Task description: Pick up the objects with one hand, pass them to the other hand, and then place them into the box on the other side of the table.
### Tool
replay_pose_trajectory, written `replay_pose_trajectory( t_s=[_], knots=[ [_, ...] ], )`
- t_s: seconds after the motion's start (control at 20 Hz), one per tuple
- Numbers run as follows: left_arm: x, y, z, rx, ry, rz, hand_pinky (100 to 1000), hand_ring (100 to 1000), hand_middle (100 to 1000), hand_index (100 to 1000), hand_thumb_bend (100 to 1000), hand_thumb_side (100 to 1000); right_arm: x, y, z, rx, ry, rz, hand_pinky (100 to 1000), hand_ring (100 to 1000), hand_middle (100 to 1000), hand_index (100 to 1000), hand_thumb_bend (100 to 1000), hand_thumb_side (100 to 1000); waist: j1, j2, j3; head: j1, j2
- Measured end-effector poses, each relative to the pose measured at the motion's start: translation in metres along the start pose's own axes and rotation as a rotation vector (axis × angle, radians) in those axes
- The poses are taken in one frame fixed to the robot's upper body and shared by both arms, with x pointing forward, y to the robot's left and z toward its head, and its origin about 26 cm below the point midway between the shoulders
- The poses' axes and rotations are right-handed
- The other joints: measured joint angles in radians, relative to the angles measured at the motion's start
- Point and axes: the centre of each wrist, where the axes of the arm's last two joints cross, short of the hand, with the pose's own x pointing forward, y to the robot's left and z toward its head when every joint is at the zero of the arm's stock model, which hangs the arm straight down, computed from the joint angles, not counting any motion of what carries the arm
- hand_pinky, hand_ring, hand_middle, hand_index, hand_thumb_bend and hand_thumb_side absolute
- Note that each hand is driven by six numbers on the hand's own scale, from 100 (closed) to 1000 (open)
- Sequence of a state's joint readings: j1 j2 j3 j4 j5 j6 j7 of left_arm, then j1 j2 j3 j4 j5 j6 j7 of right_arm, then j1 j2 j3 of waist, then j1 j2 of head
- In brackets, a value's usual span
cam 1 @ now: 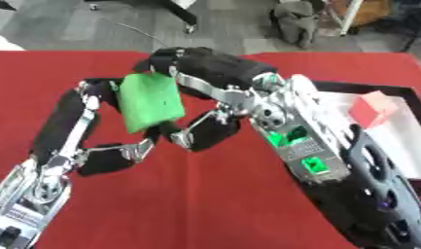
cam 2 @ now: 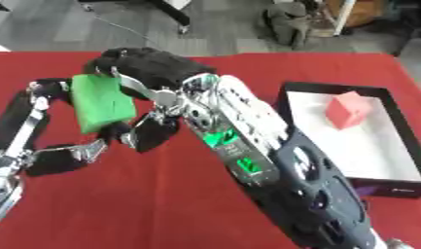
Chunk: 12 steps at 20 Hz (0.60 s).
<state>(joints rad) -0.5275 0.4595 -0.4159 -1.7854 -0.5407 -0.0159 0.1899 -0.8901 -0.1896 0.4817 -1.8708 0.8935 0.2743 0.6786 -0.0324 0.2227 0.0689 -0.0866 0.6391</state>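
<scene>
A green block [cam 1: 149,102] is held above the red table, left of centre, between both hands. My left hand [cam 1: 67,121] comes up from the lower left; its fingers bend against the block's left edge and its thumb reaches toward the lower end. My right hand [cam 1: 209,65] reaches across from the right, its fingers curled over the block's top and its thumb [cam 1: 205,132] under the lower right corner. The block's far side is hidden. At the right stands a black-rimmed box [cam 2: 286,104] with a white floor, and a red cube [cam 2: 348,109] lies inside it.
My right forearm [cam 2: 247,141] lies across the middle of the table, between the block and the box. The red cloth [cam 1: 205,194] covers the table. Beyond the far edge is grey floor with furniture legs and a grey bundle [cam 1: 297,22].
</scene>
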Motion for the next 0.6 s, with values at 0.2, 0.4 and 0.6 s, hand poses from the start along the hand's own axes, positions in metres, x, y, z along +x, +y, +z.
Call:
replay_pose_trajectory(
  t_s=[0.2, 0.4, 0.6],
  knots=[
    [-0.0002, -0.0001, 0.0002, 0.009, -0.016, 0.012, 562, 449, 450, 568, 100, 427, 0.0006, -0.0003, -0.0010, -0.016, 0.016, -0.017, 902, 1000, 773, 856, 125, 100, 0.000, 0.000, 0.000, 0.000, 0.000],
    [-0.0004, -0.0002, 0.0003, 0.010, -0.020, 0.017, 566, 453, 454, 572, 100, 412, 0.0017, 0.0006, -0.0015, -0.028, 0.023, -0.039, 898, 1000, 659, 767, 100, 100, 0.000, 0.000, 0.000, 0.000, 0.000],
    [-0.0005, -0.0001, 0.0003, 0.008, -0.009, 0.020, 641, 545, 560, 699, 100, 211, 0.0008, 0.0027, -0.0024, -0.049, 0.037, -0.080, 878, 924, 495, 605, 100, 100, 0.000, 0.000, 0.000, 0.000, -0.001]
  ],
)
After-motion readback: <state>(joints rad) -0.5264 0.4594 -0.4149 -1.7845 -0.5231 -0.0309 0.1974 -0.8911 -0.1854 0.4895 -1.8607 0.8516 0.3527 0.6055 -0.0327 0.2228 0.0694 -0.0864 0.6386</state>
